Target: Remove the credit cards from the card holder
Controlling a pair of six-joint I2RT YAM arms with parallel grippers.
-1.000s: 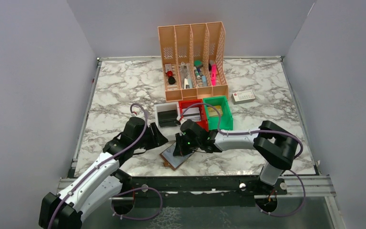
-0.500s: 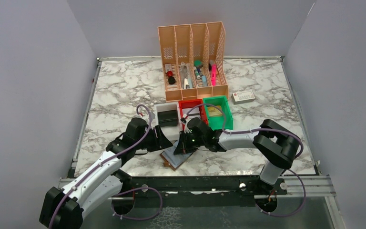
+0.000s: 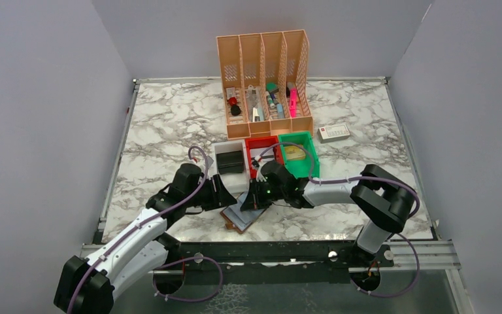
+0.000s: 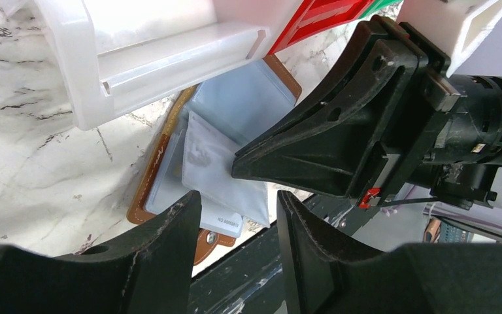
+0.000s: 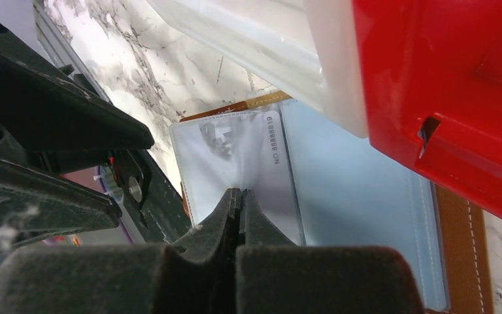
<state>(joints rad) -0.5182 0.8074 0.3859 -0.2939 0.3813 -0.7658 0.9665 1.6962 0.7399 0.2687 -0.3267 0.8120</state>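
Brown and leather-like, the card holder (image 3: 238,219) lies open at 6 o'clock on the marble table (image 3: 163,124), close to its near edge, grey-blue inside facing up. A pale card (image 5: 235,157) with a printed number sits on that inside, skewed a little against the holder's edges. My right gripper (image 5: 238,196), reaching in from 3 o'clock, has its fingers pressed together with the tips down on this card. Whether they have caught an edge of it I cannot tell. My left gripper (image 4: 238,203) hovers at 9 o'clock of the holder, fingers spread and holding nothing.

By my reading the job is in its early part: the holder is open, but this card is not yet out, and a second printed corner peeks from under it at the holder's near end. No card lies loose on the marble.

Just beyond the holder, toward 12 o'clock, stand a white bin (image 3: 221,154), a red bin (image 3: 255,140) and a green bin (image 3: 310,154) in a row. The red one is partly hidden by my right arm. Farther off at 12 o'clock is a peach desk rack (image 3: 261,46), with a small white box (image 3: 334,133) at 2 o'clock.
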